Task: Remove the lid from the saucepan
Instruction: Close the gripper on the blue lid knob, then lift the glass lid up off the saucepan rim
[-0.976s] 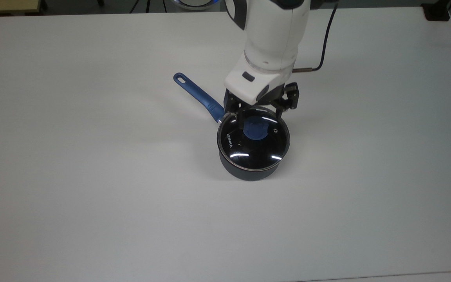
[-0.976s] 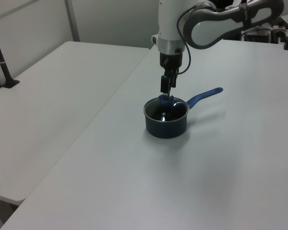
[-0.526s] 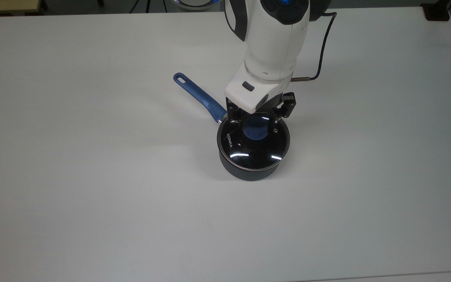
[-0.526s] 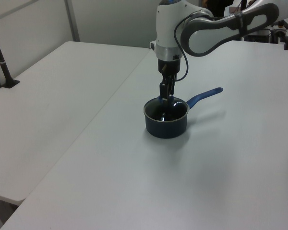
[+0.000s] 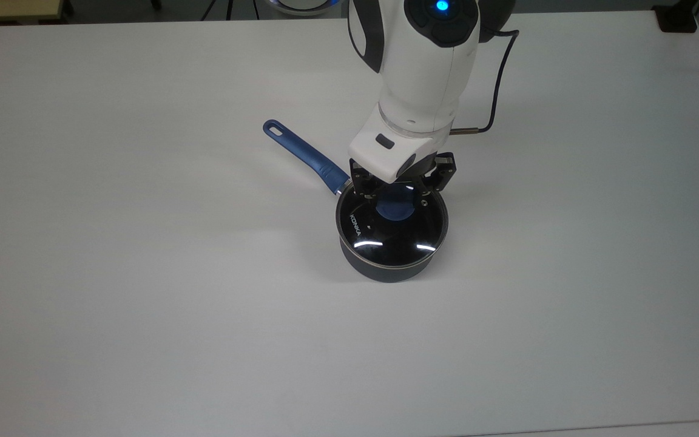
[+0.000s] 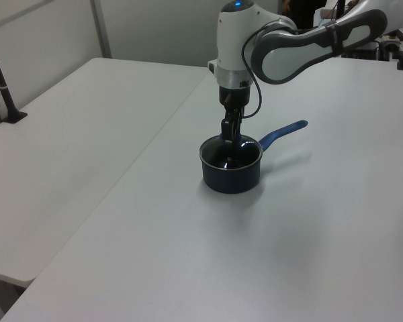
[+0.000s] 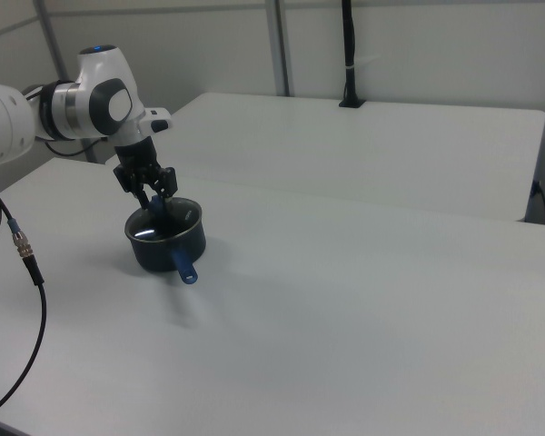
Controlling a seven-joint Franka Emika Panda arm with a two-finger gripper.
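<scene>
Sitting on the white table (image 5: 143, 273), the saucepan (image 5: 386, 267) is the landmark: dark round pot, upright, w/ the lid (image 5: 393, 233) seated flat on its rim. Lid is clear glass w/ thin metal rim, white KONKA lettering toward the top view's left, blue knob (image 5: 395, 206) at centre. Pan's long blue handle (image 5: 304, 155) runs from the pot's rim toward the top view's upper left, slot at its tip; in the left view the handle (image 6: 282, 133) points to the pot's right, and in the right view it comes toward the camera, below the pot.

Gripper (image 5: 399, 193) is straight above the saucepan, pointing down at the lid's centre; fingers spread, one each side of the knob. Whether the pads touch the knob can't be told. In the left view the gripper (image 6: 228, 137) hangs right over the pot (image 6: 231, 173), tips at lid level. Right view: gripper (image 7: 157, 202) over the pot (image 7: 168, 243), the two fingers visibly apart.

White arm (image 5: 419, 67) rises from the pot toward the top view's upper edge, blue light on its top. Black cable (image 5: 498, 79) loops just beside the arm, on the far side from the pan's handle.
</scene>
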